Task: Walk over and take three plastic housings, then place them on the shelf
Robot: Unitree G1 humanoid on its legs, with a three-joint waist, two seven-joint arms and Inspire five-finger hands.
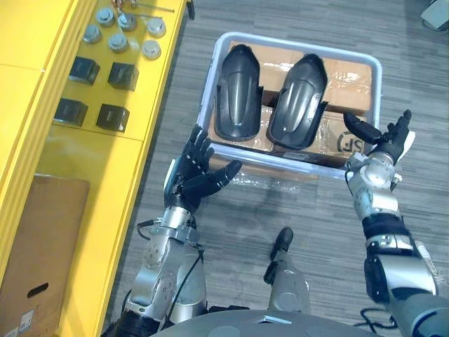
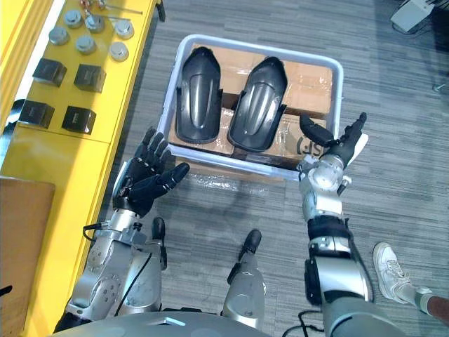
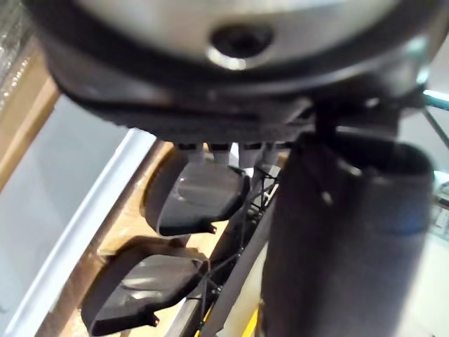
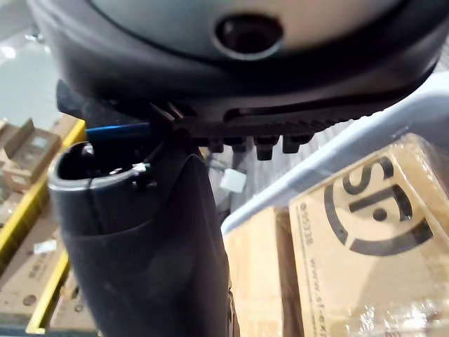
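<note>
the task is looking barely begun, as i judge it: neither robot hand is carrying anything. the left robot hand (image 1: 194, 172) is hovering released, fingers spread, just short of the bin's near corner at 10 o'clock from the robot. the right robot hand (image 1: 386, 144) is hovering released too, fingers straight, at the bin's corner toward 2 o'clock.

the white bin (image 1: 379, 88) is sitting on a cardboard box at 12 o'clock. cardboard boxes (image 1: 347, 77) are filling it, and two dark plastic housings are lying side by side on top of them: the first housing (image 1: 237, 91) toward 11 o'clock, the second housing (image 1: 298, 102) just beside it.

the yellow shelf (image 1: 84, 154) is running along at 9 o'clock, carrying round metal parts (image 1: 118, 42) and black blocks (image 1: 112, 116). picking, carrying and placing are all left to do.
</note>
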